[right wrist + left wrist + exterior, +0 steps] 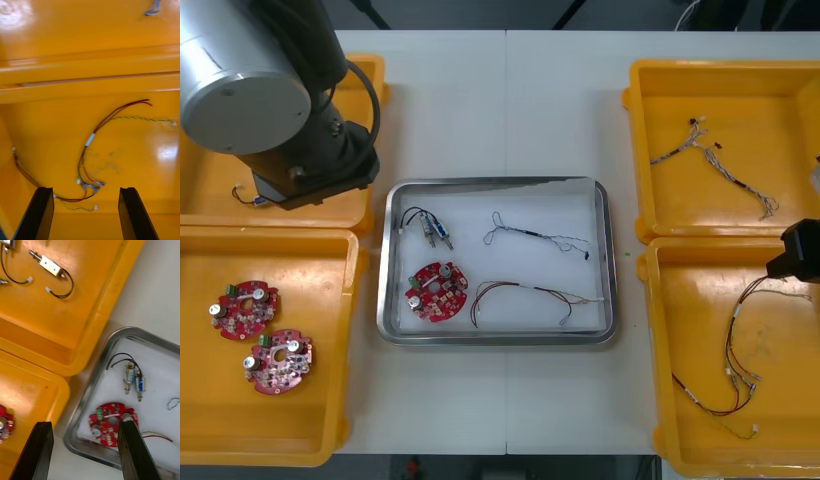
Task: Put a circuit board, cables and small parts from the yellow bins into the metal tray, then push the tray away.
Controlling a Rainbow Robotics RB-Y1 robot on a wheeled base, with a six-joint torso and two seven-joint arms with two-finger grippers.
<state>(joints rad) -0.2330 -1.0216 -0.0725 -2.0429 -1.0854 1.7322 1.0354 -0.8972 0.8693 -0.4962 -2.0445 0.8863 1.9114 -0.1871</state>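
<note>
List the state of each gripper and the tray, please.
Tray: loaded with a board, two parts, two cables.
Left gripper: open, empty, by the tray's left edge.
Right gripper: open, empty, above a red cable in a bin.

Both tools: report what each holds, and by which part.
Nothing is held. The left tool stands open above a corner of the metal tray; the right tool stands open over the red and yellow cable in a yellow bin.
</note>
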